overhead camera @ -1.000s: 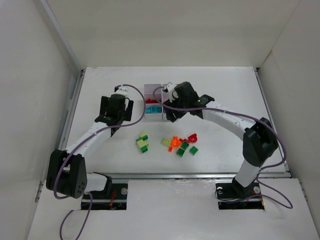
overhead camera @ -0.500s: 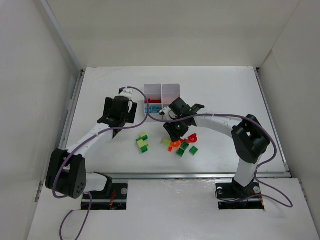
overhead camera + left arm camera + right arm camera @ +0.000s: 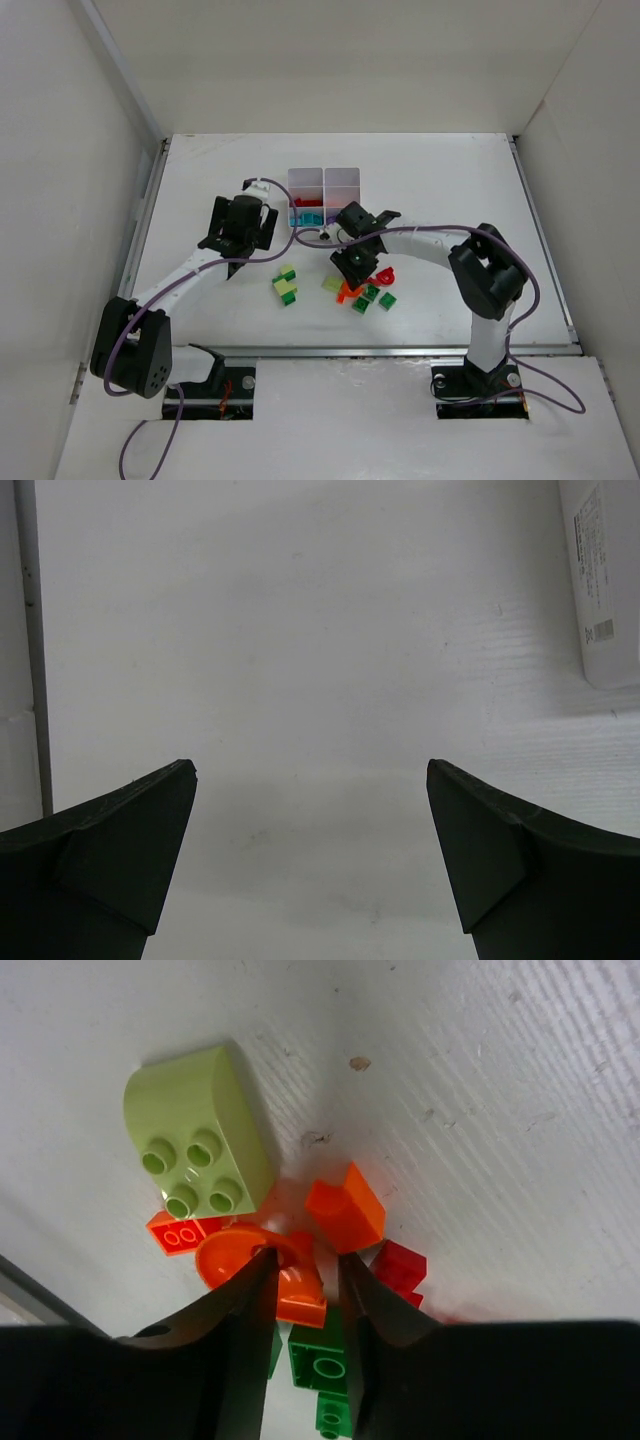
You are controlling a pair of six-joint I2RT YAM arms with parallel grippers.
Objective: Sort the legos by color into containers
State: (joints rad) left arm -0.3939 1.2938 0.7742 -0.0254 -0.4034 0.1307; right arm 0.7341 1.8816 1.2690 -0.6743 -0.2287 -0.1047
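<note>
The left end effector [image 3: 308,768] hangs wide open over bare bench [image 3: 300,630], holding nothing. To its right lies a green and yellow-green brick cluster [image 3: 286,286]. The white organiser box [image 3: 324,180] sits just beyond the right end effector [image 3: 305,1257]. Its jaws are narrowed around an orange arch brick [image 3: 300,1295] among the loose legos [image 3: 372,292]. Whether they grip it I cannot tell.

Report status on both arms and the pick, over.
Left fingers wide open, over the table. Right fingers straddle an orange brick, grip unconfirmed. Red brick and green brick crowd it; lime brick close by.
</note>
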